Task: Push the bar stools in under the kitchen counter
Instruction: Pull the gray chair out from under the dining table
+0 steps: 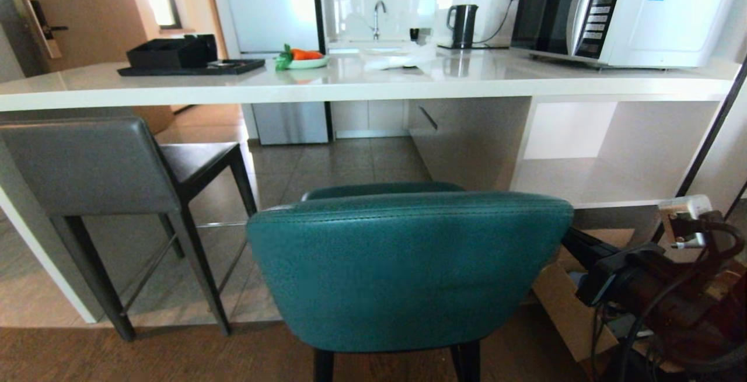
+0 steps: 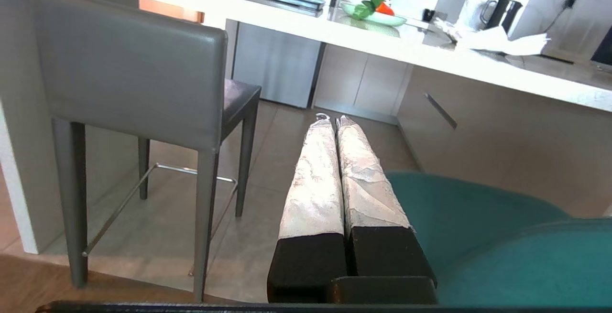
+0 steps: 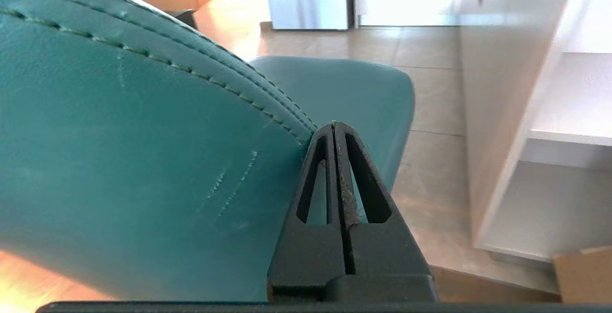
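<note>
Presently, two bar stools stand at the kitchen counter, a long glossy white slab with a thick edge. The teal stool is upholstered in grained leather with a curved low back, a double row of stitching along its top edge, and black legs; it stands nearest the camera, its seat short of the counter edge, beside the open white shelf unit. The grey stool is square-backed and smooth-skinned, with dark legs and a thin chrome footrest; it sits to the left, its seat partly beneath the slab, next to the white end panel.

The right gripper is black, with triangular cut-outs in its fingers; the fingers are pressed together, holding nothing, at the right-hand edge of the teal backrest. Contact cannot be confirmed. The left gripper has fingers wrapped in crinkled whitish material, likewise closed and empty, poised to the left of the teal backrest.

On the counter: one white microwave bearing a blue-and-white label, unreadable; one dark kettle; one black tray with a black box on it; one pale green plate of orange and green items. A brown cardboard box lies on the floor to the right.
</note>
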